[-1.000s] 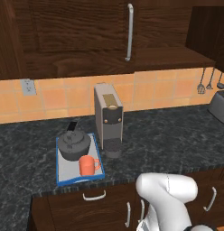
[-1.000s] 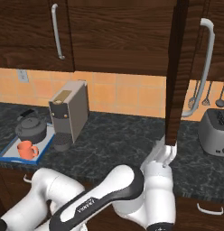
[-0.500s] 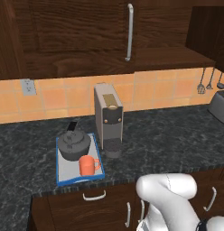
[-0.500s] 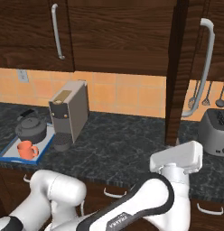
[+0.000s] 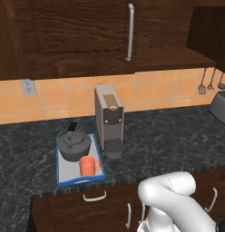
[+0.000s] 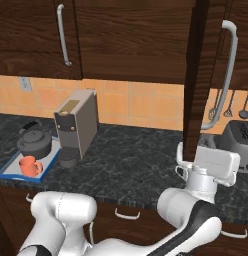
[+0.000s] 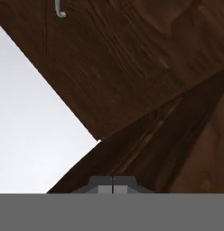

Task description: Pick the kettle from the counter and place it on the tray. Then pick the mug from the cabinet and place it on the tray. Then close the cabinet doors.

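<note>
Right base view: kettle [image 6: 33, 143] and mug [image 6: 29, 165] are seen on the tray [image 6: 11, 171]; door-closing is judged underway, the gripper [image 7: 112, 180] pressed together; the open cabinet door [image 6: 197, 80] needs pushing.

Counter [image 5: 178, 140] bears tray [image 5: 64, 174], coffee machine [image 5: 110, 120], toaster [image 6: 238, 145].

Kitchen: stone counter [image 5: 178, 140], coffee machine [image 5: 109, 118], probably toaster [image 6: 239, 142] (rendered).
</note>
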